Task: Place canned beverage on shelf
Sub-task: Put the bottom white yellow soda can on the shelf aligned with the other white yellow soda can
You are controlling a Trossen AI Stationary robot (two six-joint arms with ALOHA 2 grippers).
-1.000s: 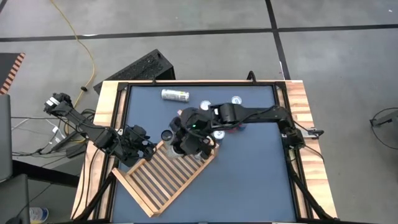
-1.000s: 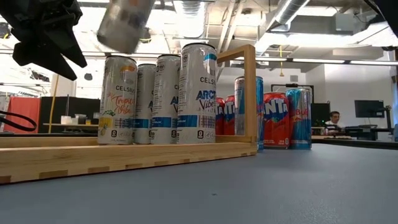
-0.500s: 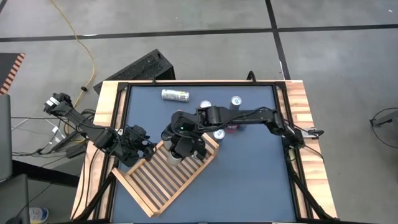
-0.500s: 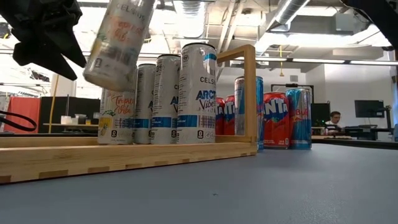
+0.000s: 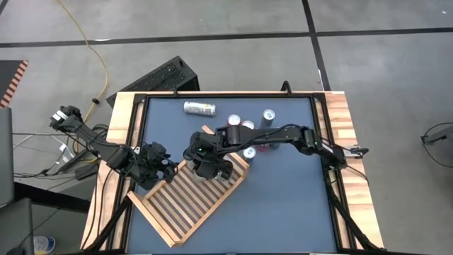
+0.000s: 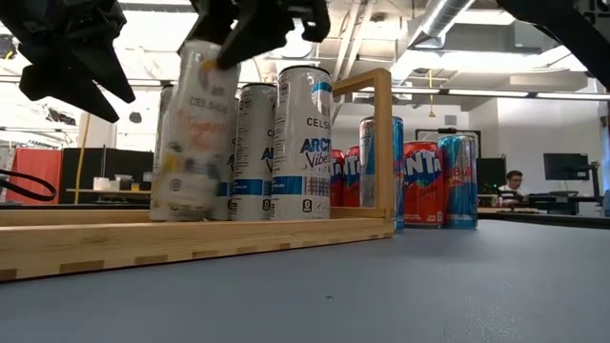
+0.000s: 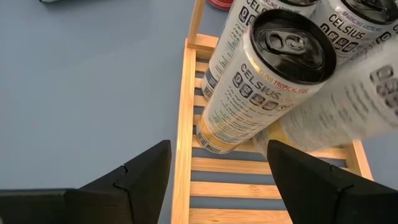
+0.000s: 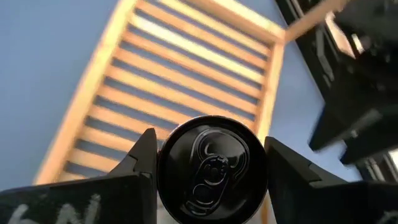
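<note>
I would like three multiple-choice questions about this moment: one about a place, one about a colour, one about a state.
1. Where is the can that the right gripper holds?
A. over the shelf, beside the standing cans
B. on the floor
C. flat on the blue table

2. What colour is the table top?
A. green
B. blue
C. white

3. How does the silver can at the table's far edge lie?
A. upright
B. on its side
C. crushed flat

Answers:
1 A, the low view shows the held can low over the slats next to the Celsius cans.
2 B, the high view shows a blue surface.
3 B, its long side shows from above.

The left gripper waits at the shelf's edge.
</note>
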